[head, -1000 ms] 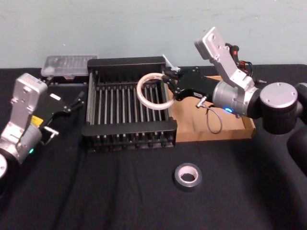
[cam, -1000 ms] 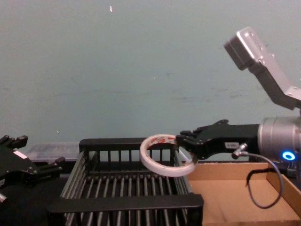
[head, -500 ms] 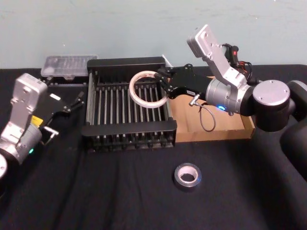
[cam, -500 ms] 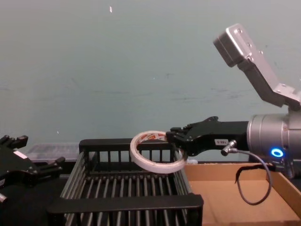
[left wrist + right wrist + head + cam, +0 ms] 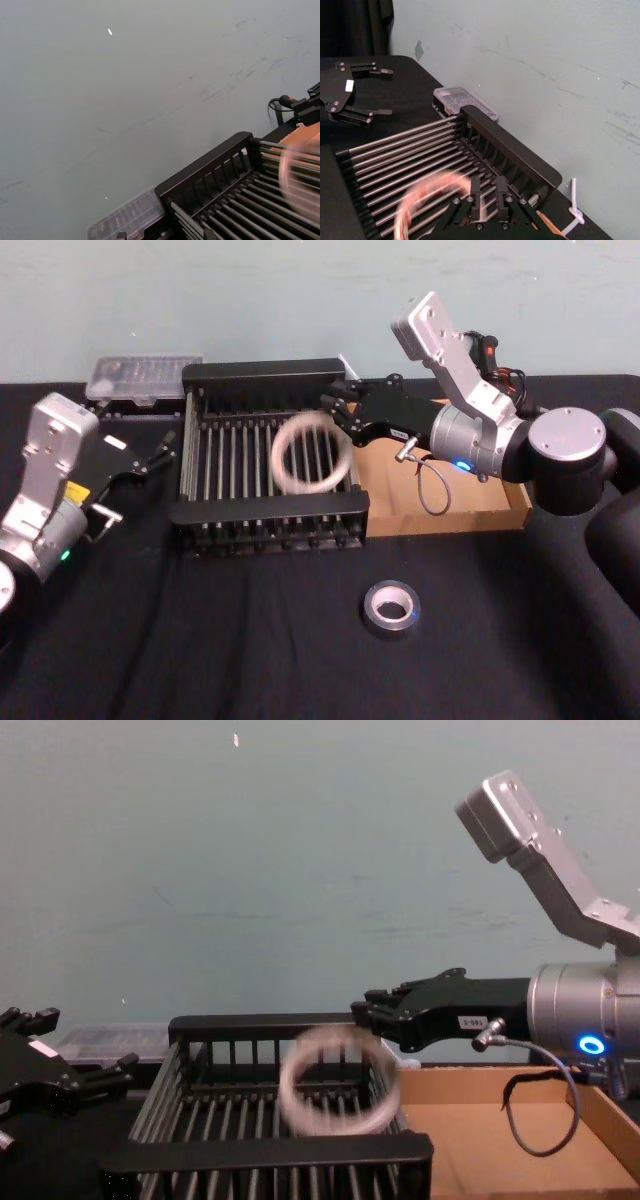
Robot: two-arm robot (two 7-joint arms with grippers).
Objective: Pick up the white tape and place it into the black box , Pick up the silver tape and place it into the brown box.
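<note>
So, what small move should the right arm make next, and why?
Probably draw the right gripper back from over the black slatted plastic basket, toward the grey-silver tape roll on the table. Its jaws stand open and the white tape roll, blurred, is free within the basket. The left gripper sits parked left.

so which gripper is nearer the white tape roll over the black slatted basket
Right: right gripper just above the white tape roll; left gripper outside the black slatted basket.
</note>
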